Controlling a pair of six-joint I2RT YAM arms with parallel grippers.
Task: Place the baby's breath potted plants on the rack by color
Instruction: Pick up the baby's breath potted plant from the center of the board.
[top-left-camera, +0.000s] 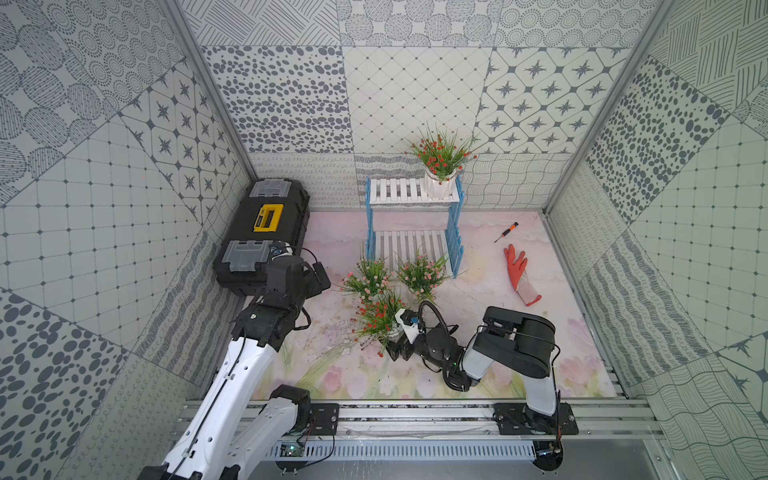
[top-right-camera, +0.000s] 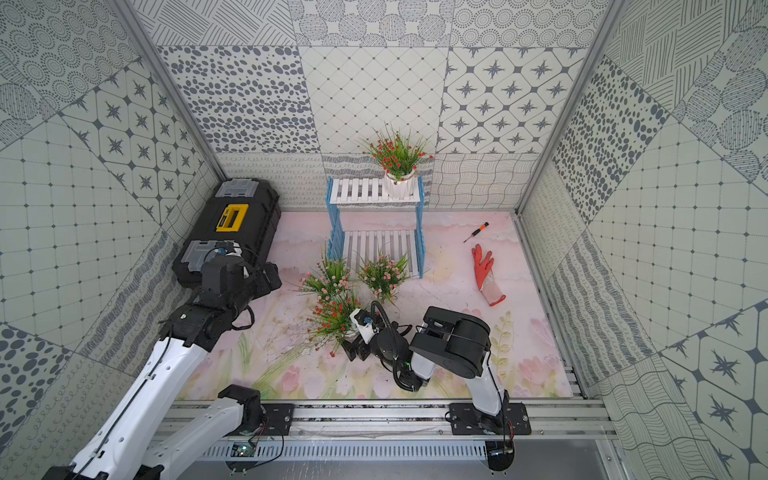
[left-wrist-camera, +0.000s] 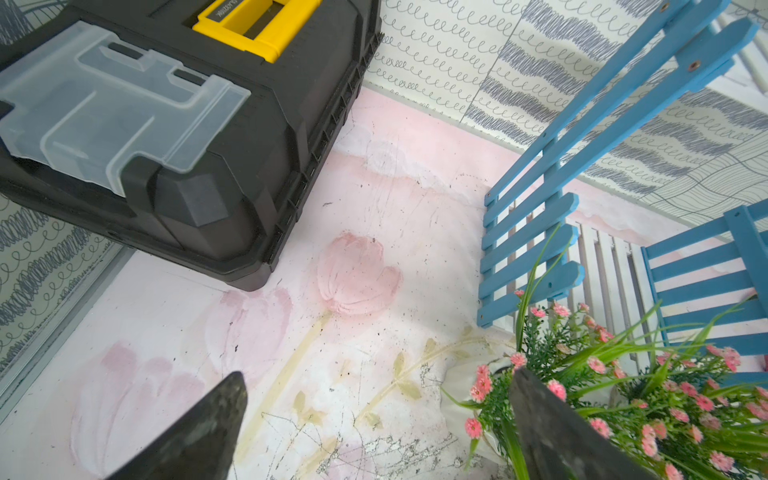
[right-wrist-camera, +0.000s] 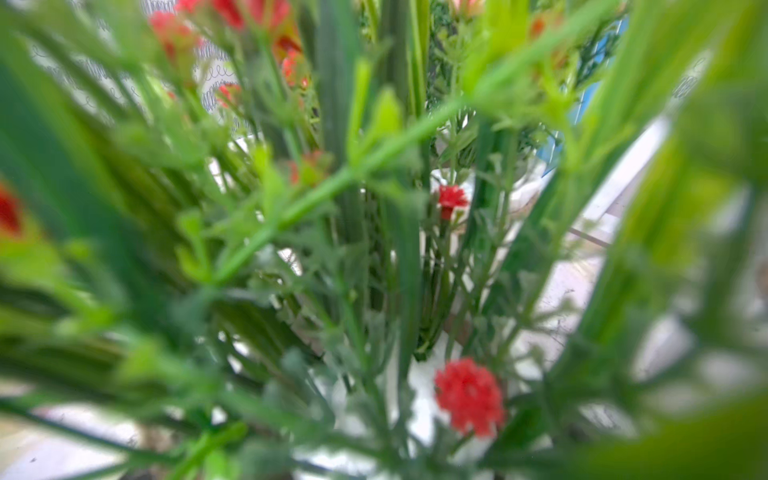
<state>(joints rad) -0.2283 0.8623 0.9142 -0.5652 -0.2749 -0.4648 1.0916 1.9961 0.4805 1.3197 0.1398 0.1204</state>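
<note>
- Sorting looks partly done: one red plant (top-left-camera: 439, 160) stands at the right end of the rack's (top-left-camera: 395, 190) top shelf, which leaves room beside it for its match.
- That match, the second red plant (top-left-camera: 379, 319), sits on the bench (top-left-camera: 540, 332), just in front of a pink plant (top-left-camera: 370, 277) and its twin (top-left-camera: 422, 272).
- The right tool (top-left-camera: 397, 350) reaches low at that pot's base, arm folded down. Foliage fills its wrist view, so I cannot tell whether it pinches the pot.
- The left tool (left-wrist-camera: 377, 376) hangs spread and empty beside the toolbox (top-left-camera: 266, 224), arm stretched forward.
</note>
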